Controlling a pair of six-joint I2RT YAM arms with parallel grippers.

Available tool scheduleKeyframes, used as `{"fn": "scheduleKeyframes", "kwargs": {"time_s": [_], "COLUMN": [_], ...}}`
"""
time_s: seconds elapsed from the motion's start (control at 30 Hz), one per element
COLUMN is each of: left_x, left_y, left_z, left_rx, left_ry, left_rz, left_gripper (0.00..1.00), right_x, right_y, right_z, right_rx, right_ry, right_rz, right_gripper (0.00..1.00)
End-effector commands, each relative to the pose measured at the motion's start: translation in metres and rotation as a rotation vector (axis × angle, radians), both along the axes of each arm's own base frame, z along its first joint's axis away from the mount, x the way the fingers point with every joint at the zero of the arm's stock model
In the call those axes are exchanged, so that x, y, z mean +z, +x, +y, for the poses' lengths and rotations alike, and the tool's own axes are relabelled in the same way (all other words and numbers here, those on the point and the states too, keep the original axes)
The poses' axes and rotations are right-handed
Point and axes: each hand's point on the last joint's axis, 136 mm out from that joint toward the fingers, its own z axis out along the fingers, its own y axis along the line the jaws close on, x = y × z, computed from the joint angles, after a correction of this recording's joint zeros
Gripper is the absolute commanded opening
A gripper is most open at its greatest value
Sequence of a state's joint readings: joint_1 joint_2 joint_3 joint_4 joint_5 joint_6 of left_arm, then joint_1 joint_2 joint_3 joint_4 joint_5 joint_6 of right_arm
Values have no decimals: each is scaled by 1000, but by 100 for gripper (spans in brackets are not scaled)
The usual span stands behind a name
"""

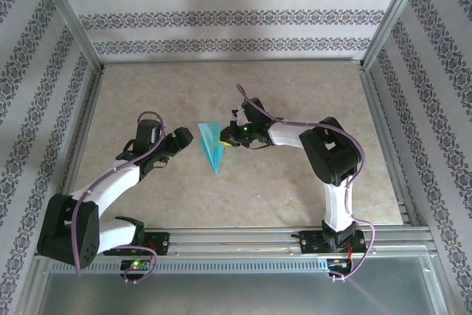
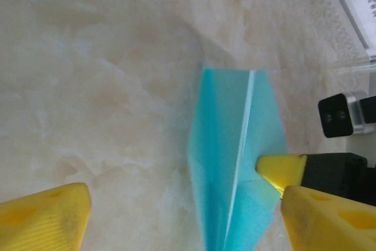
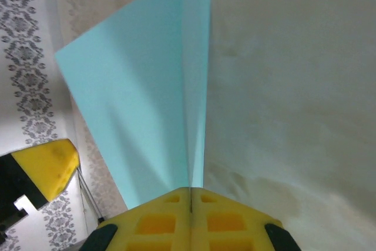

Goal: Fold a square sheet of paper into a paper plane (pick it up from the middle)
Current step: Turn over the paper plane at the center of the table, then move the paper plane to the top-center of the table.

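Right gripper (image 3: 191, 195) pinches the paper plane (image 3: 141, 86); left gripper (image 2: 188, 221) gapes alongside

Both arms look the same: the left arm (image 1: 118, 178) and right arm (image 1: 335, 204) are white shells with chunky black joints, and a thin purple cable (image 1: 151, 113) loops along each. The fingers (image 2: 44, 218) are bright yellow plastic, ribbed, with little square pockets moulded in. There's a tiny green light (image 1: 243, 130) on the right wrist. The bases (image 1: 140, 245) are black.
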State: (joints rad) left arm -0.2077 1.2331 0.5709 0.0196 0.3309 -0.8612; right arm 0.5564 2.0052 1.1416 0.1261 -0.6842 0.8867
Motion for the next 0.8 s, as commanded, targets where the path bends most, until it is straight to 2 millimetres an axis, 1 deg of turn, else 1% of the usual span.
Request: {"fn": "scheduleKeyframes", "kwargs": {"time_s": [0.0, 0.17, 0.27, 0.4, 0.77], "left_x": [0, -17, -24, -25, -38], "left_y": [6, 7, 9, 15, 18], "left_z": [-14, -39, -57, -76, -98], "left_rx": [-28, -84, -123, -175, -235], "left_ry": [-84, -120, -174, -211, -189], "left_rz": [-11, 35, 47, 43, 92], "left_gripper": [78, 66, 59, 56, 41], "right_x": [1, -14, -19, -19, -22], "right_y": [-4, -8, -9, -9, -9], "right_z": [-2, -17, -22, -23, -25], "right_rx": [-1, -29, -40, -39, -41], "right_ry": [58, 35, 31, 34, 31], "right_rz": [8, 32, 40, 39, 47], "right_gripper": [4, 4, 5, 5, 5]}}
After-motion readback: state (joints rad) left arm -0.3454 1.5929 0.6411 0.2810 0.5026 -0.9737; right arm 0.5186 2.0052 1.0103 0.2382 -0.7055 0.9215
